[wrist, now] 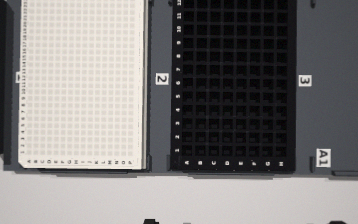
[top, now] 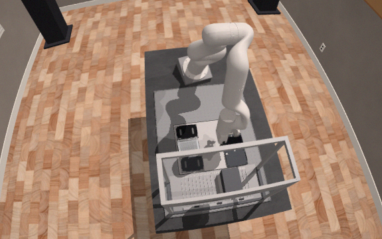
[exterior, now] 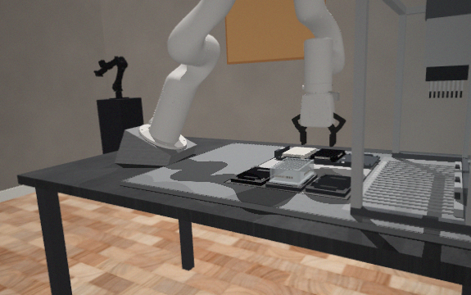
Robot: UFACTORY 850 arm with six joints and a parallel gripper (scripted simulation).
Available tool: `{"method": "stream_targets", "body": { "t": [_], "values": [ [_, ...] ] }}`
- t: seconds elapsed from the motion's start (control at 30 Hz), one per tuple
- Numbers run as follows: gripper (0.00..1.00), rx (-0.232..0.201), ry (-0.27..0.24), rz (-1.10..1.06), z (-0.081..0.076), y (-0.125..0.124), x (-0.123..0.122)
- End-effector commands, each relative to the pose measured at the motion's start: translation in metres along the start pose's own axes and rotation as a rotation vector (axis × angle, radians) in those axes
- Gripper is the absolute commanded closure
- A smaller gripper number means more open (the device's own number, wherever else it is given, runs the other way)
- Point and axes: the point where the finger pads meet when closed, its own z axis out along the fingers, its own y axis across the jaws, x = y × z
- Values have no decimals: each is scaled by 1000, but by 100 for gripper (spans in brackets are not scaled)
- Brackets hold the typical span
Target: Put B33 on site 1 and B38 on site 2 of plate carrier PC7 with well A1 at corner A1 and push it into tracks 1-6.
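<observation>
In the wrist view the carrier PC7 [wrist: 160, 125] lies below me. The white 384-well plate B33 [wrist: 82, 82] lies on site 1. The black 96-well plate B38 [wrist: 232, 85] lies on site 2, with its row A and column 1 meeting at the lower left corner. Site 3 [wrist: 337, 85] is bare, with an A1 mark at its lower left corner. My gripper [exterior: 318, 135] is open and empty, a little above the two plates [exterior: 299, 152] [exterior: 329, 154]. The clear deep-well block B83 [exterior: 292, 170] [top: 188, 144] sits in the middle nest.
The two outer nests [top: 187, 131] [top: 191, 163] are empty black frames. The ribbed loading rails [exterior: 411, 180] lie inside the instrument's grey post frame [exterior: 358, 123], close beside my gripper. The carrier's far end [top: 235, 157] points at the rails.
</observation>
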Motion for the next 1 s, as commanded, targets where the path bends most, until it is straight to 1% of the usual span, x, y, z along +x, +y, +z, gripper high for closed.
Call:
{"method": "stream_targets", "body": {
  "t": [0.0,0.3,0.37,0.87,0.97],
  "values": [
    [0,-1,-1,0,-7,1,0],
    [0,-1,-2,0,-22,1,0],
    [0,-1,-2,0,-22,1,0],
    [0,-1,-1,0,-47,1,0],
    [0,-1,-2,0,-48,1,0]
  ]
}}
